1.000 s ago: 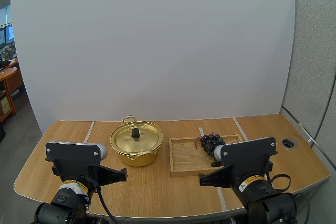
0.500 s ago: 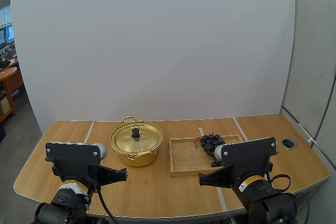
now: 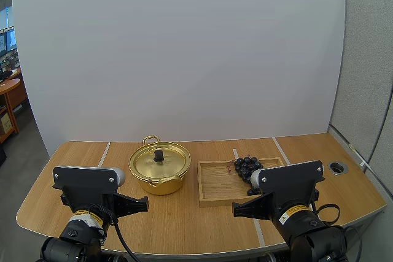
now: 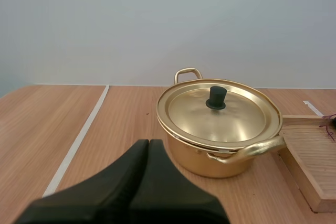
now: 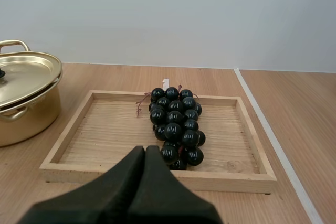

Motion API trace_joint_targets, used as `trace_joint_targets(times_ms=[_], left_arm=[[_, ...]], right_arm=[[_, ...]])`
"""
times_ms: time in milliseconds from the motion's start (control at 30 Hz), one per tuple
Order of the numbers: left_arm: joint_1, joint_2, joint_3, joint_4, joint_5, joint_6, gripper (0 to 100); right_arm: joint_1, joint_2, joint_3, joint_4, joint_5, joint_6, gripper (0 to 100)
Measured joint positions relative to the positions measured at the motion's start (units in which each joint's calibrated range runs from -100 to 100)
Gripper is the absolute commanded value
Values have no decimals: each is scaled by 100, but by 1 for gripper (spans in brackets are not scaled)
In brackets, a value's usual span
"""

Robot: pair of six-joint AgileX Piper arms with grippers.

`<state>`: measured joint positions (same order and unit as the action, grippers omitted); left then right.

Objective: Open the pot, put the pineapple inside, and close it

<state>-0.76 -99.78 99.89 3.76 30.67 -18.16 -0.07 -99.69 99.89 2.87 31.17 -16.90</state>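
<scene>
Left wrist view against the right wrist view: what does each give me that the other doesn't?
Left wrist view: the whole lid with its black knob, beyond the shut left gripper. Right wrist view: the bunch of grapes lying in the wooden tray, beyond the shut right gripper. Both: the gold pot, that tray, the table.

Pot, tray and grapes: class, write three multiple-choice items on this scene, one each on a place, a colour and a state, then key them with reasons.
1. Where do the grapes lie? A on the floor; B in the wooden tray; C on a shelf.
2. What colour is the pot? A gold; B red; C blue.
3. How is the lid? A off; B tilted; C seated on the pot.
Key: B, they rest inside the tray's rim; A, its body shines gold; C, it sits flat on the pot's rim.
</scene>
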Motion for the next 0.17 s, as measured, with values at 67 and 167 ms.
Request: trace_joint_targets(times_ms=[67, 167], left_arm=[[0, 0, 0, 0, 0, 0, 0], [0, 0, 0, 0, 0, 0, 0]], right_arm=[[0, 0, 0, 0, 0, 0, 0], [0, 0, 0, 0, 0, 0, 0]])
